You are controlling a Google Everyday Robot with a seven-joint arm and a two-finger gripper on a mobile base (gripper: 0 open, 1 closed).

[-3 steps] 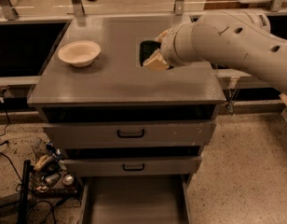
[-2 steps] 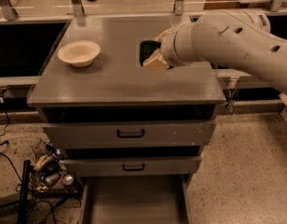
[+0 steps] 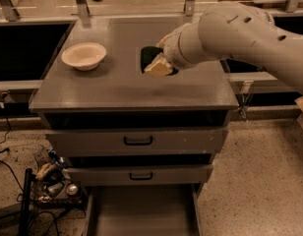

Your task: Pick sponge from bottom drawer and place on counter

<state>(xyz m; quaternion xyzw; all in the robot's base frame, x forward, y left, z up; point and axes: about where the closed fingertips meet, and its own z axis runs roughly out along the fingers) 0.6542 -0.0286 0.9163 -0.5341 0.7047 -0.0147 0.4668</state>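
Gripper [image 3: 162,63] at sponge [image 3: 147,56] mid-counter [image 3: 117,90], grip closed on it, bowl [image 3: 84,56] well apart leftward, edges distant.

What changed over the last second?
The gripper and sponge moved slightly left. The gripper stays over the counter, right at the sponge. The bowl and the open bottom drawer are where they were.

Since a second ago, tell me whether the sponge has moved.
Yes. The sponge is slightly nearer the bowl, at the gripper over the counter.
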